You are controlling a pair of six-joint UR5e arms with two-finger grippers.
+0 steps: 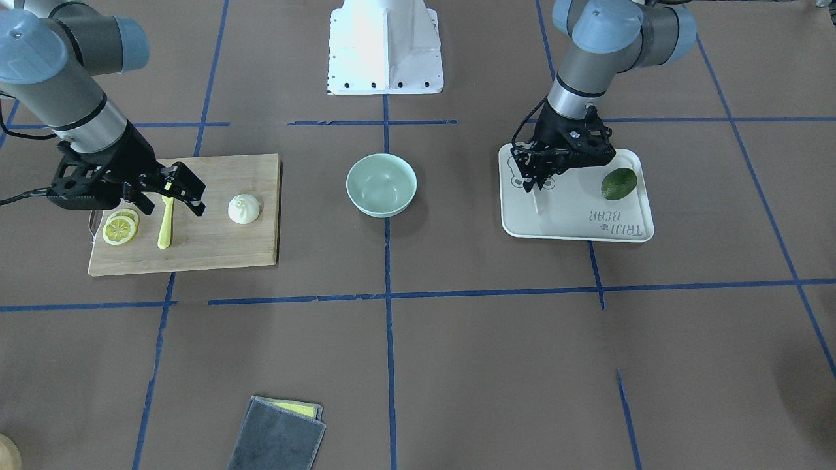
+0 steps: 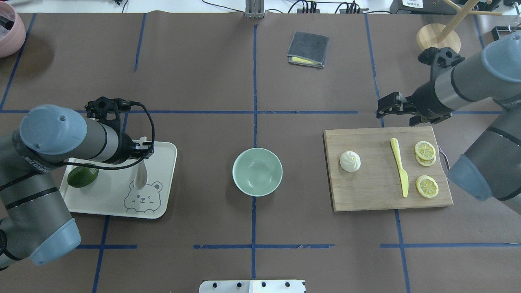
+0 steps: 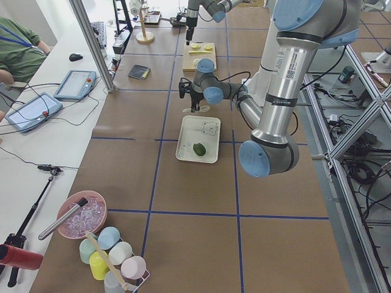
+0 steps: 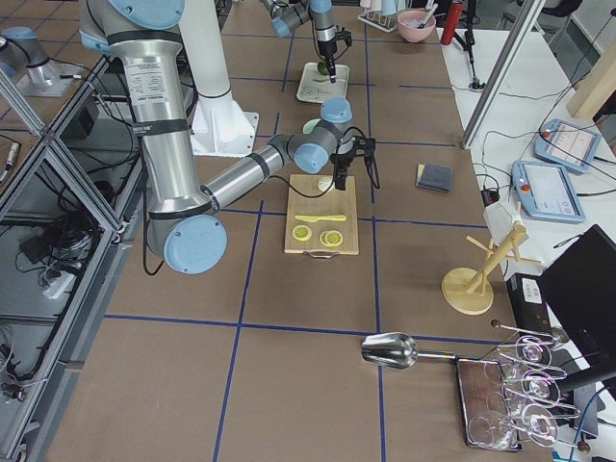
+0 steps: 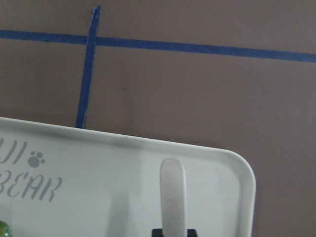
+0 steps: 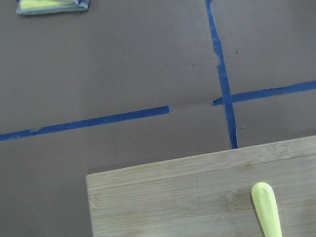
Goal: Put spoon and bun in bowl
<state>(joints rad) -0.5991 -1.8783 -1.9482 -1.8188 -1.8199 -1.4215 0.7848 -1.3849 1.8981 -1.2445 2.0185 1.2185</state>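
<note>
The left tool (image 2: pixel 143 154) grips the spoon (image 5: pixel 173 192) by its handle over the tray (image 2: pixel 163 205), with its fingers mostly hidden. I cannot tell whether the scoop touches the tray. The right tool (image 1: pixel 171 199) is wide open and empty above the board (image 1: pixel 215 248), where the bun (image 2: pixel 350 161) lies. The bowl (image 2: pixel 257 171) stands mid-desk (image 2: pixel 203 81).

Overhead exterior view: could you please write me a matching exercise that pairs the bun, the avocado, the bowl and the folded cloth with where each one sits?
Things:
1. bun
2. avocado
3. bowl
4. folded cloth

Places:
A. on the bear-print tray
B. on the brown table covering, between the tray and the board
C. on the wooden board
D. by itself on the side of the table far from the robot

Pairs: 1-C, 2-A, 3-B, 4-D
</note>
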